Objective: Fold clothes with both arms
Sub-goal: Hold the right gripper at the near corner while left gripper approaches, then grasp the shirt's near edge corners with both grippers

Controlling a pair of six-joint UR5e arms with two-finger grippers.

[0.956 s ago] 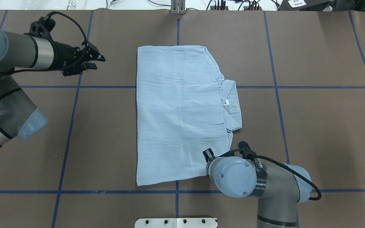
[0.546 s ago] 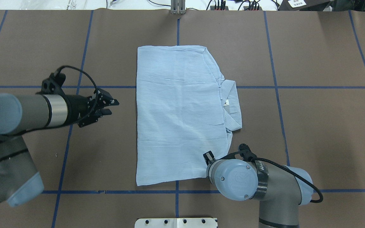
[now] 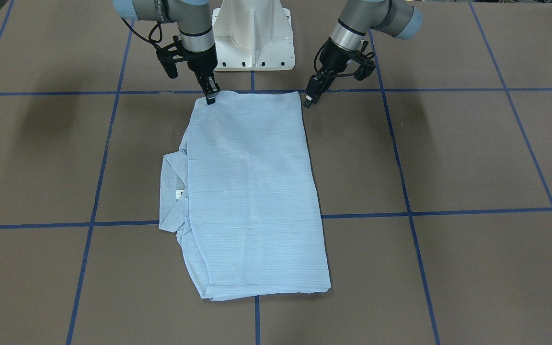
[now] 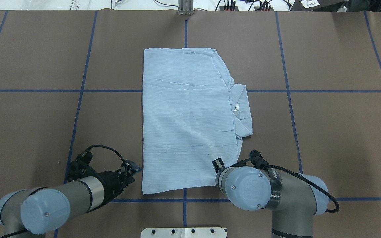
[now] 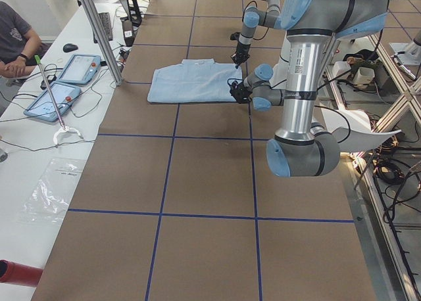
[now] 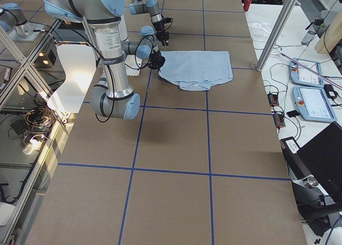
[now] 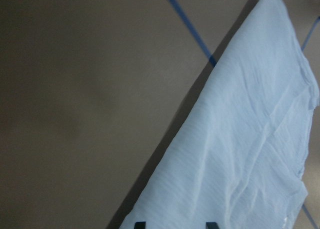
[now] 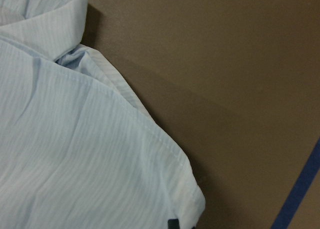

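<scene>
The light-blue striped shirt [image 4: 187, 119] lies folded into a flat rectangle on the brown table. Its collar [image 4: 241, 109] and white neck tag [image 4: 236, 106] stick out on the right. My left gripper [image 3: 308, 99] is open and low beside the shirt's near-left corner, just off the cloth. Its two fingertips [image 7: 140, 224] show apart in the left wrist view, over the shirt's edge [image 7: 250, 139]. My right gripper [image 3: 210, 98] sits on the near-right corner and looks shut on that corner [image 8: 190, 199]. In the overhead view it is hidden under its own wrist.
The white pedestal base [image 3: 252, 38] stands at the table's near edge between the arms. Blue tape lines [image 4: 78, 91] cross the brown cover. An operator [image 5: 13, 41] and tablets [image 5: 66, 84] are beyond the far edge.
My left arm has swung from the far left of the table toward the robot, down to the shirt's near-left corner, still open. The right arm has barely moved.
</scene>
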